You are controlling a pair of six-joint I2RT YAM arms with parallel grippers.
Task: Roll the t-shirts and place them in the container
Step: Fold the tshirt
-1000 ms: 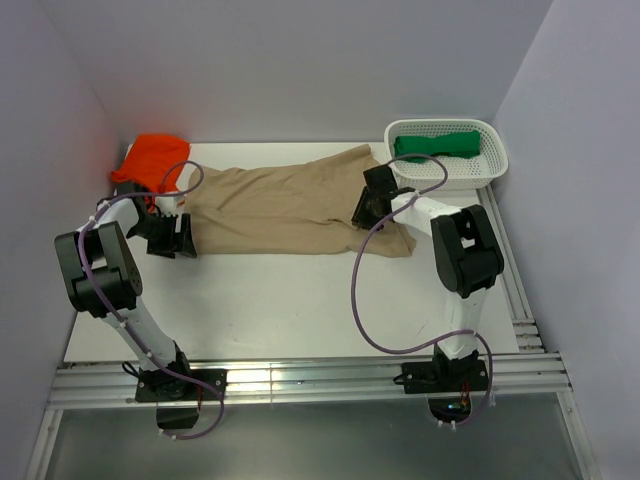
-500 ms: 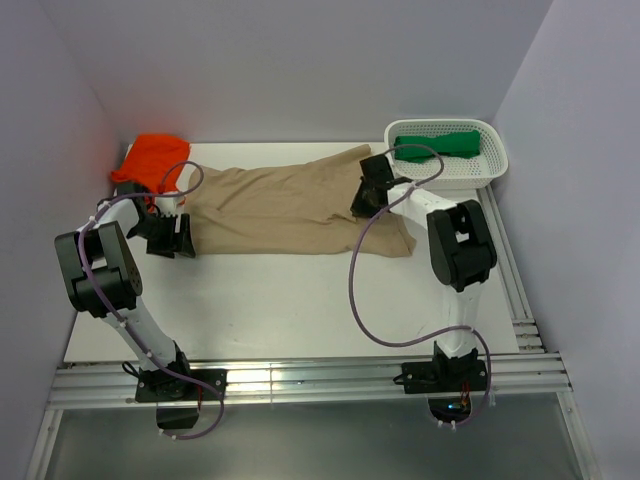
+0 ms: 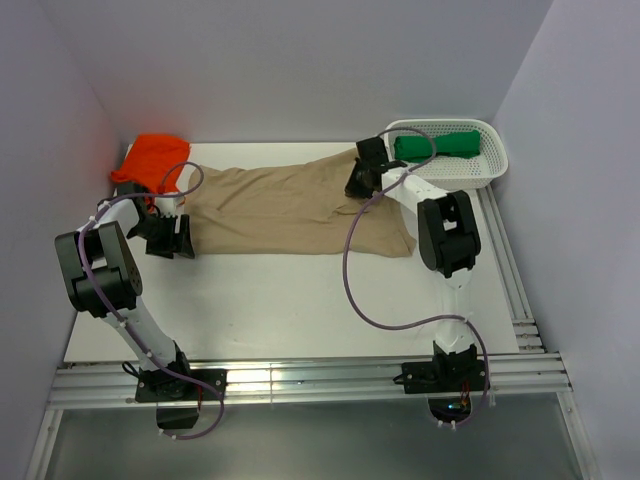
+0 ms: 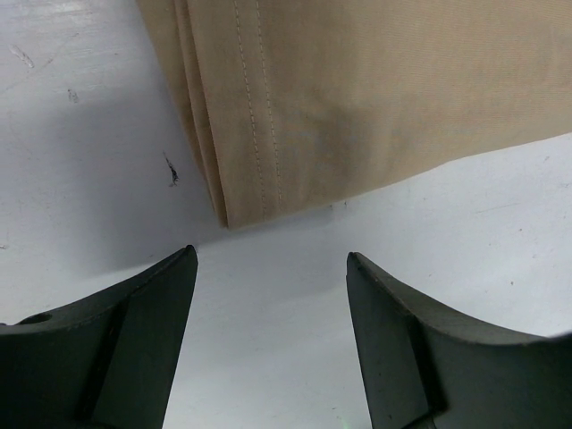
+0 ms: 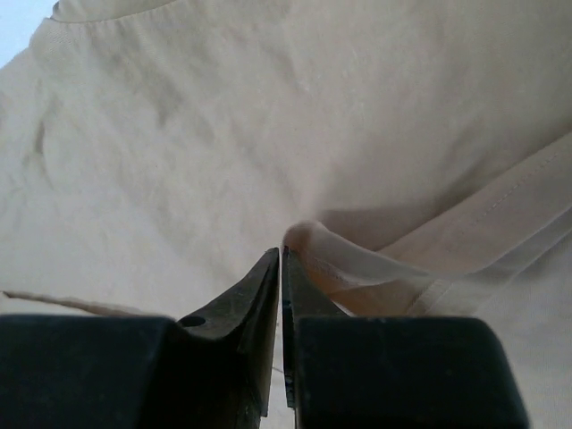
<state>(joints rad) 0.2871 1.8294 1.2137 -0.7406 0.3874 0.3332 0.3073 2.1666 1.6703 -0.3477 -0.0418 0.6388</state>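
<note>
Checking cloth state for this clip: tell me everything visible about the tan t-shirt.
The tan t-shirt is soft plain cloth, lying flat across the white table, folded narrow with stitched hems stacked at its left end. Near its right end the shut right gripper pinches up a small ridge of fabric. The open left gripper sits just short of the left hem corner, not touching.

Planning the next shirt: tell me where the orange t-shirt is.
In the top view, the orange t-shirt lies bunched in the far-left corner of the table, beside the left end of the tan t-shirt.
</note>
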